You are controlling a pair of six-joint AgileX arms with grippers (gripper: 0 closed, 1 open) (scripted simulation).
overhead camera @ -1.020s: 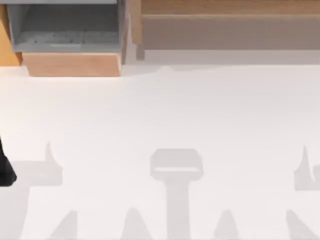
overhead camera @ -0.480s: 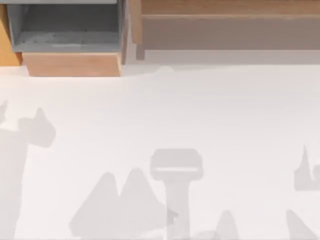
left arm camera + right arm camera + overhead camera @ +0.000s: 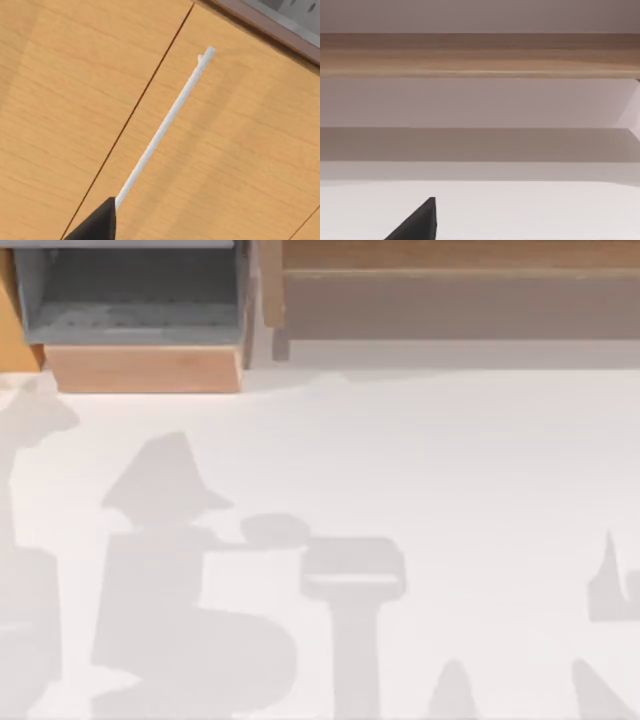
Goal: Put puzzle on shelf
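beside the shelf (image 3: pixel 450 255) sits a grey-lined box (image 3: pixel 135 300).

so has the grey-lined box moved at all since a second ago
No. The grey-lined box keeps its place in the top view, its right wall just beside the left end of the shelf.

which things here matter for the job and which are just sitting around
For the job:
shelf
left gripper, close to a wooden front
right gripper, facing the shelf

Just there:
grey-lined box
white handle on the wooden front
floor
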